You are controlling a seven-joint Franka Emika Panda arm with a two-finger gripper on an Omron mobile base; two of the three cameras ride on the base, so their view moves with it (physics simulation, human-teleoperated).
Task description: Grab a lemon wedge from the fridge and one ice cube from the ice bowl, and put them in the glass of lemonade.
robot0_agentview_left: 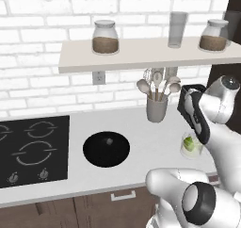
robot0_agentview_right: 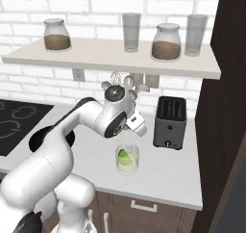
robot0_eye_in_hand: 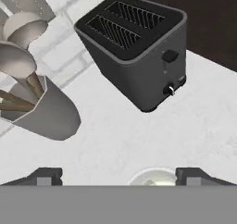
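The glass of lemonade (robot0_agentview_left: 190, 145) (robot0_agentview_right: 128, 159) stands on the white counter between the utensil cup and the toaster. A yellow-green lemon wedge (robot0_agentview_left: 189, 142) (robot0_agentview_right: 124, 156) floats in it. My gripper (robot0_agentview_right: 137, 125) (robot0_eye_in_hand: 119, 177) hovers just above and behind the glass, open, with nothing between its fingertips (robot0_eye_in_hand: 44, 177). The glass rim (robot0_eye_in_hand: 152, 176) peeks in at the bottom of the hand view. The black ice bowl (robot0_agentview_left: 106, 149) (robot0_agentview_right: 36, 137) sits left of the glass beside the stove, with a small pale ice cube (robot0_agentview_left: 109, 141) in it. The fridge is out of view.
A grey utensil cup (robot0_agentview_left: 156, 109) (robot0_eye_in_hand: 48, 112) with wooden spoons stands behind the glass. A dark toaster (robot0_agentview_right: 169, 122) (robot0_eye_in_hand: 136, 52) is to the right. The stove (robot0_agentview_left: 30, 149) lies at the left. A shelf (robot0_agentview_right: 110, 54) with jars and tall glasses hangs overhead.
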